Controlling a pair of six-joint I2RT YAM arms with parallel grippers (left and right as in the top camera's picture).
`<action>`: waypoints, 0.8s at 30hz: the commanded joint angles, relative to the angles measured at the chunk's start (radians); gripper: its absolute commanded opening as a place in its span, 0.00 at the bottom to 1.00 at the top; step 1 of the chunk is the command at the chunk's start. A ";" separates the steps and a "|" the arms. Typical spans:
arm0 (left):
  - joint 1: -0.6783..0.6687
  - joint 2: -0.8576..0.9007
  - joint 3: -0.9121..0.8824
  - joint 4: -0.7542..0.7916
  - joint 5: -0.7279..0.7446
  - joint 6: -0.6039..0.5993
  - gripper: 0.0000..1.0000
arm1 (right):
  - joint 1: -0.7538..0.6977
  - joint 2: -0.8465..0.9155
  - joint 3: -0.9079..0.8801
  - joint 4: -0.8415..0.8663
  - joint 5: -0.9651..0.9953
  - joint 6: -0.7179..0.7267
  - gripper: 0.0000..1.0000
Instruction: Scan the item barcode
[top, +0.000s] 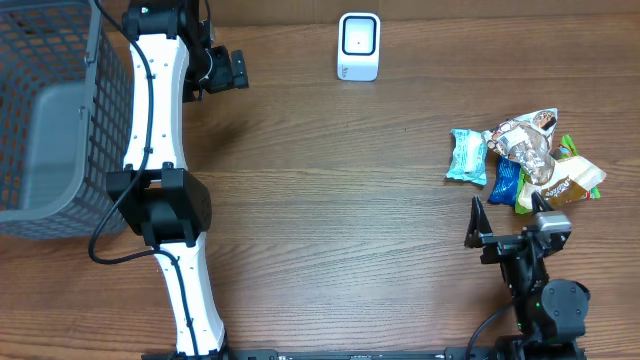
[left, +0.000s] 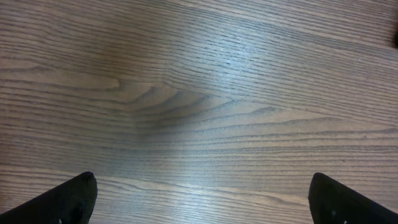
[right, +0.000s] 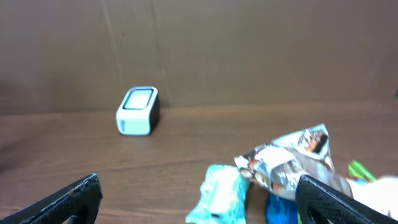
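Note:
A heap of snack packets lies at the right of the table: a teal packet (top: 467, 156) (right: 221, 194), a crumpled silver packet (top: 525, 143) (right: 288, 160), a blue one (top: 507, 184) (right: 280, 210) and a yellow-green one (top: 572, 178). No barcode can be made out on any of them. The white barcode scanner (top: 358, 46) (right: 138, 111) stands at the back centre. My right gripper (top: 510, 228) (right: 205, 205) is open just in front of the heap, holding nothing. At the back left, my left gripper (top: 232, 70) (left: 205, 205) is open over bare wood.
A grey mesh basket (top: 50, 110) stands at the left edge, beside the left arm (top: 160, 190). A brown wall (right: 249, 50) rises behind the scanner. Wooden table (top: 330, 220) stretches between basket and heap.

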 joint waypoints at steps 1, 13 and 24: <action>-0.008 0.002 -0.008 0.001 0.006 0.019 1.00 | 0.005 -0.055 -0.072 0.026 0.042 -0.001 1.00; -0.008 0.002 -0.008 0.002 0.006 0.019 1.00 | 0.006 -0.114 -0.091 -0.006 0.049 -0.035 1.00; -0.008 0.002 -0.008 0.002 0.006 0.019 1.00 | 0.006 -0.114 -0.091 -0.007 0.035 -0.034 1.00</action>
